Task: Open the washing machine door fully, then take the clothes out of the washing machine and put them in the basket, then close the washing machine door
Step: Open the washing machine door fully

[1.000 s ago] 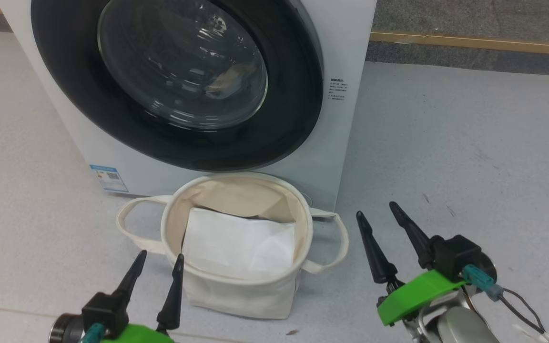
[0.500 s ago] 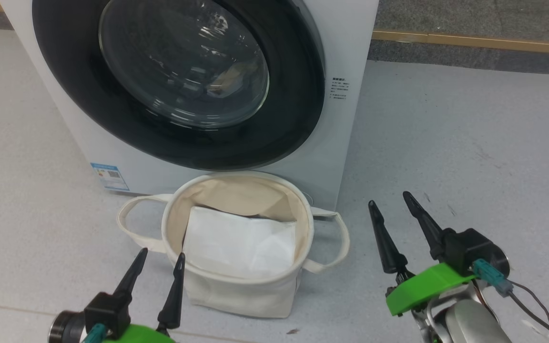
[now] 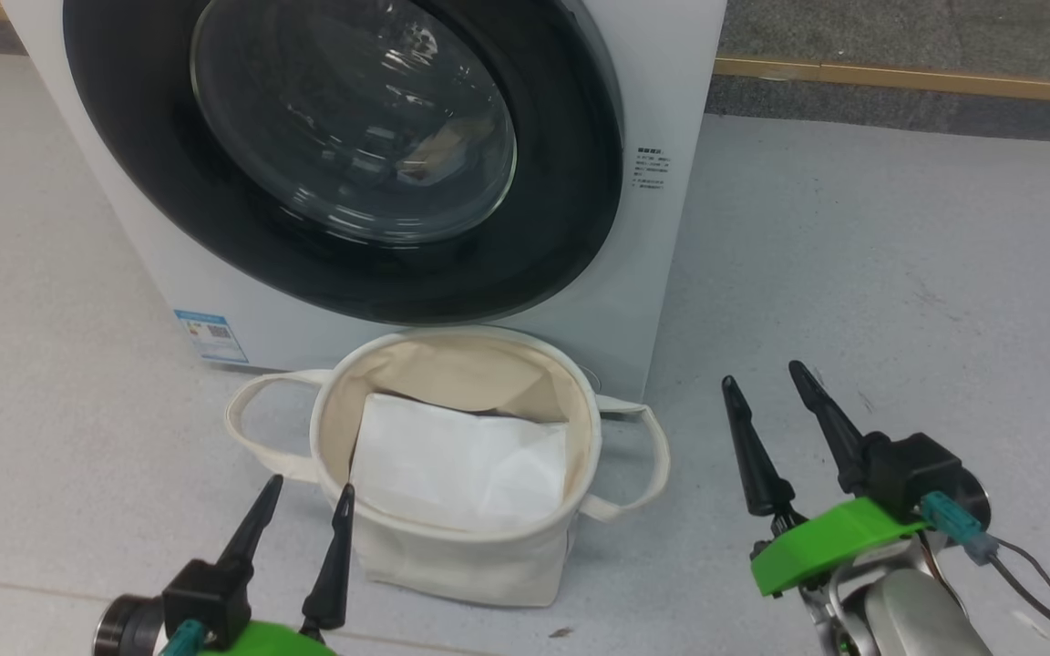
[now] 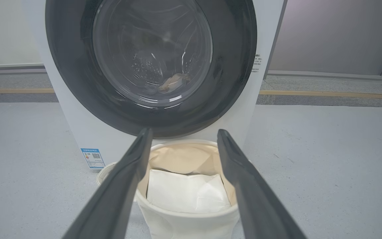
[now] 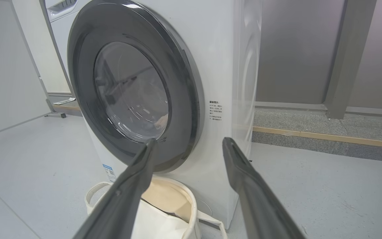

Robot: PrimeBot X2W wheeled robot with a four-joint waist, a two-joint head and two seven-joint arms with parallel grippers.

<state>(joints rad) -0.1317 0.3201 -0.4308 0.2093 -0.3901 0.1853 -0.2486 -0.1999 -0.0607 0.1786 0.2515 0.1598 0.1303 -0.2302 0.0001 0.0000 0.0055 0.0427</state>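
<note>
The white washing machine (image 3: 662, 82) stands ahead, its black-rimmed round door (image 3: 571, 182) shut against the front. Through the glass a bit of beige cloth of the clothes (image 4: 174, 82) lies in the drum. The cream canvas basket (image 3: 452, 565) sits on the floor just in front of the machine, holding a flat white sheet (image 3: 461, 465). My left gripper (image 3: 304, 488) is open at the basket's near left rim. My right gripper (image 3: 762, 378) is open, empty, over bare floor right of the basket. The door (image 5: 191, 99) and basket (image 5: 158, 219) also appear past my right fingers.
Grey floor (image 3: 899, 246) spreads to the right and left of the machine. A raised kerb with a yellow strip (image 3: 908, 77) runs along the wall behind. A blue sticker (image 3: 208, 335) marks the machine's lower left corner.
My right gripper has drifted right and slightly up the head view, away from the basket. The left gripper stays put.
</note>
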